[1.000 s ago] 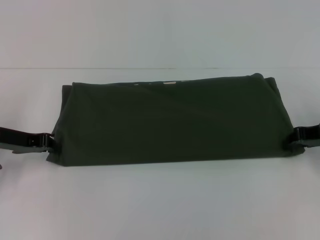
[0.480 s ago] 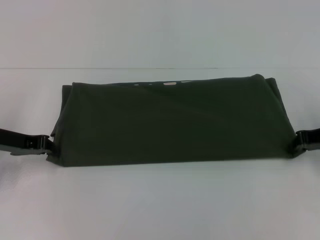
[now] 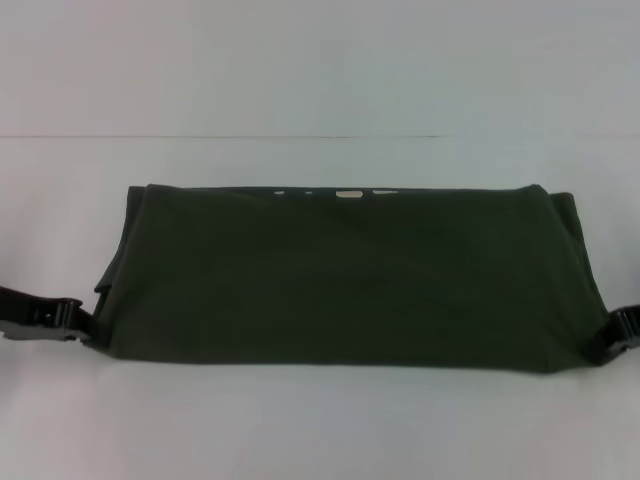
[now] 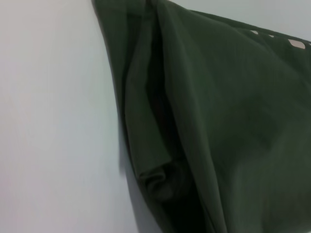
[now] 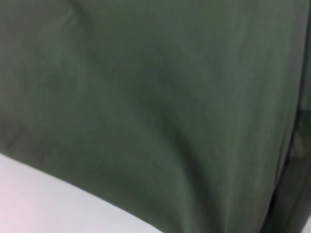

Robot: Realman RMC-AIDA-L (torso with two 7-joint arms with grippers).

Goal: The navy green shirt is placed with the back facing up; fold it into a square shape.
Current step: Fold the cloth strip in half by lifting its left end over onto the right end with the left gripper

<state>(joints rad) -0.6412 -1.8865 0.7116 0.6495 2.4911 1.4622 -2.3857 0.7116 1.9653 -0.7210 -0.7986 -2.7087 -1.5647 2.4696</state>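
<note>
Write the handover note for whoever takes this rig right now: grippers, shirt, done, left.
Left gripper: at the shirt's near left corner, low by the table.
Right gripper: at the near right corner, mostly out of the head view.
The right one most likely grips the cloth; the left is shut and may hold a thin edge of it.
Shirt: lies on the table as a wide, flat band, layers stacked at its left end; a label shows at the far edge.
Done: folded lengthwise into a band.
Left: it is far wider than deep, so the ends likely need folding in to make a square.
</note>
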